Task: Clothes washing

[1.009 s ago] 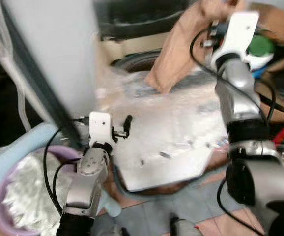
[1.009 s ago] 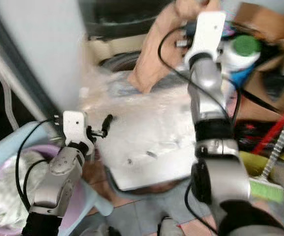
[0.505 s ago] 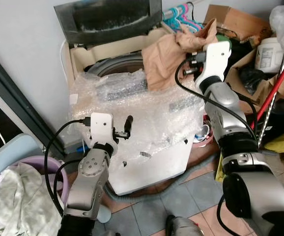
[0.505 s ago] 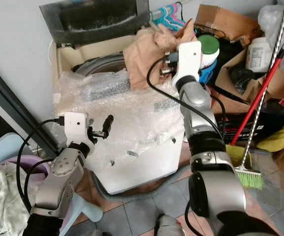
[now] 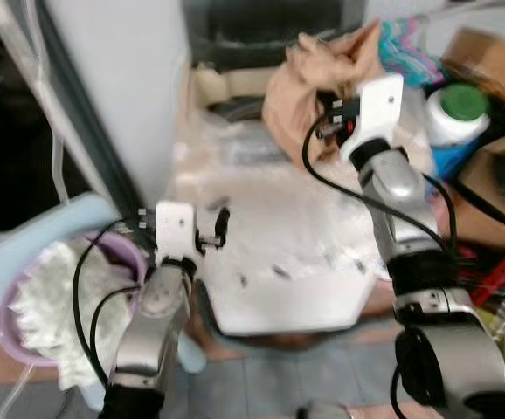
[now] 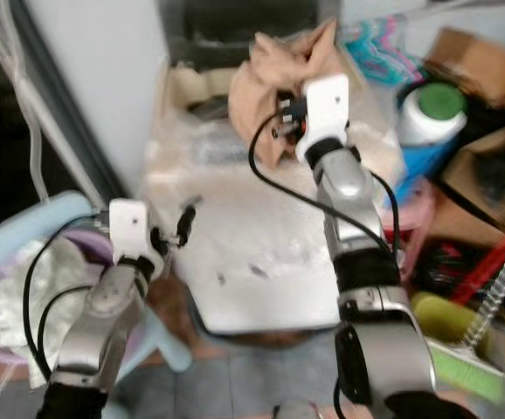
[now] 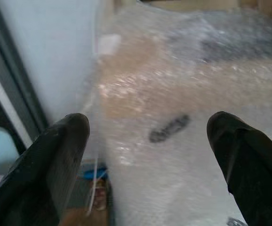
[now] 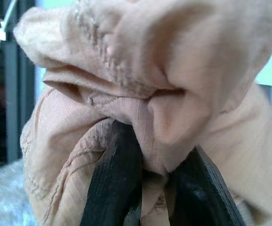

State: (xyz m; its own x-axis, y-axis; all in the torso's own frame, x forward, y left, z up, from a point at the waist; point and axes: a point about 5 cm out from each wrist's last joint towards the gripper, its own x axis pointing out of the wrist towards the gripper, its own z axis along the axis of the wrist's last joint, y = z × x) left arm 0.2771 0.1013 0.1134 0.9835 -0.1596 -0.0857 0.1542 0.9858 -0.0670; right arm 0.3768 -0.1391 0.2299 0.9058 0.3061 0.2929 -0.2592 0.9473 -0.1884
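Surface: washing machine (image 5: 279, 288), white, top-loading, its top and front wrapped in bubble wrap (image 7: 183, 94). Head views are blurred.
Tub opening: at 12 o'clock on the machine top, partly hidden by the garment; lid (image 5: 261, 30) raised behind it.
Room, 9 o'clock side: pale wall (image 5: 121, 78) with a dark frame beside it; purple basket (image 5: 121, 253) with whitish laundry (image 5: 47, 305) on a light blue surface.
Room, 3 o'clock side: white jar with green lid (image 5: 460, 109), cardboard box (image 5: 488, 57), red-handled broom (image 6: 488, 279), coloured hangers (image 5: 405, 39).
Floor: grey and reddish tiles (image 5: 235, 384).
Garment: tan cloth (image 5: 309, 83), bunched, above the rear of the machine at 12 to 1 o'clock from its centre.
Garment axis: long axis roughly vertical; the bulk hangs down toward the tub area, the upper folds bunch above the fingers.
Right gripper (image 8: 148, 188): fingers pinched on a fold of the tan cloth, cloth filling the space between them.
Left gripper (image 7: 148, 141): fingers spread wide, nothing between them, in front of the machine's 9 o'clock corner, pointing at the wrapped top.
Contact, left: cannot tell whether the fingertips (image 5: 221, 225) touch the wrap.
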